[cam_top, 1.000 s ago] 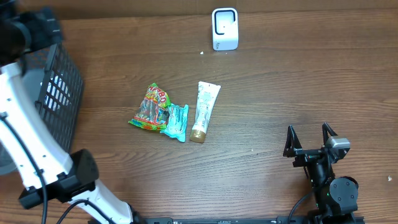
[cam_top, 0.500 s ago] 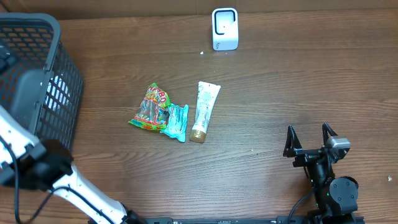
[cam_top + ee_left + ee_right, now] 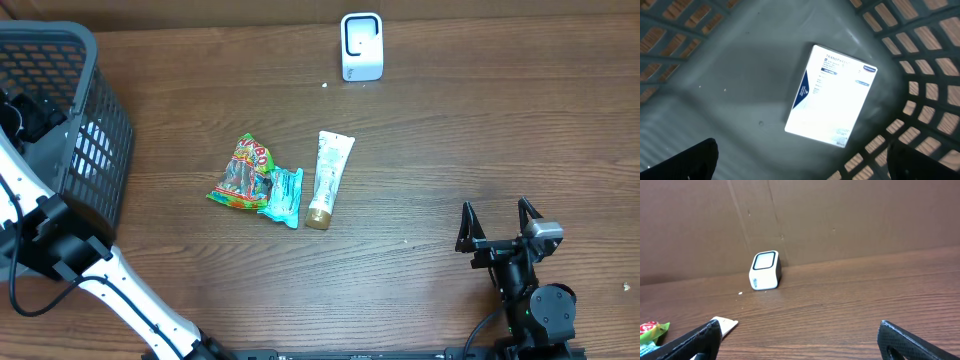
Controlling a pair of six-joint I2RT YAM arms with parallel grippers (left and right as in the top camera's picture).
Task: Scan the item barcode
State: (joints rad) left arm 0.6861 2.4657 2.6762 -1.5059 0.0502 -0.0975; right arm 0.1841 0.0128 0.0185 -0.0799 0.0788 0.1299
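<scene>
Overhead: reaching with the left arm (image 3: 125, 290) from the lower left edge up into the black basket (image 3: 100, 110) at upper left; resting the right gripper (image 3: 497, 222) at lower right, well apart from that basket, fingers spread wide and gripping nothing. Leaving a candy bag (image 3: 240, 172), a teal packet (image 3: 283, 195) and a tube (image 3: 328, 178) lying mid-frame on the table (image 3: 450, 120), below the white scanner (image 3: 361, 46) at top centre. Glimpsing something pale through the basket mesh, possibly the item, though too blurred to be sure. Left wrist: hovering the left gripper (image 3: 805, 165) over the basket floor, fingers apart at the two lower corners and clamping nothing; looking straight down on a white box (image 3: 832, 95) lying flat just above the gap and a touch right, long axis running nearly up-down and tipping toward upper right, so probably calling for a descent across its short width. Right wrist: facing the scanner at left of centre, fingers wide at the lower corners, seeing no box, so likely leaving the pick to the left side.
</scene>
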